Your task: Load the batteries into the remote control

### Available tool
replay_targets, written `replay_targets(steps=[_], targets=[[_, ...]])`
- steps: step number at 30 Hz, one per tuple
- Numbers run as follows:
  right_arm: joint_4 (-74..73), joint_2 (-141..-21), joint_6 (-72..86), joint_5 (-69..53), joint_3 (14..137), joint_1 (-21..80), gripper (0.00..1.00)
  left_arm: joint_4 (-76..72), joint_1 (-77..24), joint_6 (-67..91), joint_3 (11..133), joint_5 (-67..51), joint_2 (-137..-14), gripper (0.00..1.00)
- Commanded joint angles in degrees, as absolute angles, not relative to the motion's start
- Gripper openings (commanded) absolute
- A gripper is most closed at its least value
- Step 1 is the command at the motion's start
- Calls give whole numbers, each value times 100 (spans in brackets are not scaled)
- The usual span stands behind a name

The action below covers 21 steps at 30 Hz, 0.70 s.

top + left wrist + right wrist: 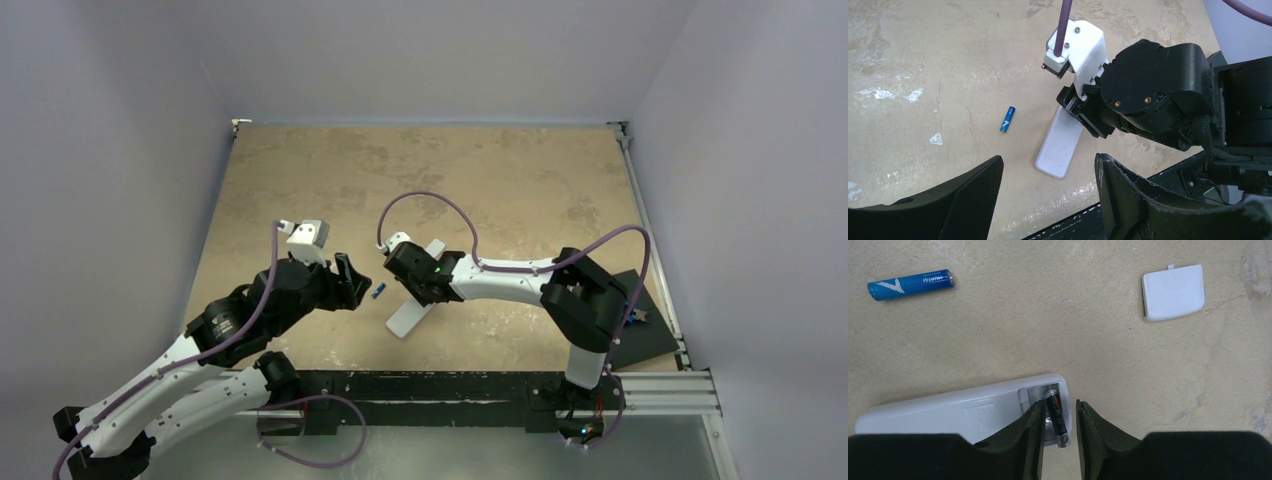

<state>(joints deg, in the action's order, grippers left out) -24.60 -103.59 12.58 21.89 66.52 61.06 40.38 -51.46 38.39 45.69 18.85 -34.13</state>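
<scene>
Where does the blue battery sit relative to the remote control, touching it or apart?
Apart. The left wrist view shows bare table between the blue battery and the remote control.

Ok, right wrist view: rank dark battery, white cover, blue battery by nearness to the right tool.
1. Dark battery, at the right tool, between its fingers.
2-3. White cover, upper right, and blue battery, upper left: too close to call.

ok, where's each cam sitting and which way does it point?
Top external: above, behind the bases, looking down on table; both arms show.
Left wrist: low, facing blue battery, remote control, right arm; own fingers below.
Right wrist: steeply down on remote's open bay, dark battery between its fingers.
Shared: all see blue battery, remote.
</scene>
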Motion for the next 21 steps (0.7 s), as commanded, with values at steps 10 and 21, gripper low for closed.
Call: replay_targets(steps=[10, 21], targets=[[-2190, -10382, 1283, 1788, 6588, 5997, 36, 3894, -5169, 3850, 4609, 1872, -3474, 67], [-2110, -10336, 1267, 1398, 6482, 5881, 35, 3895, -5173, 3852, 4606, 1872, -3506, 67]])
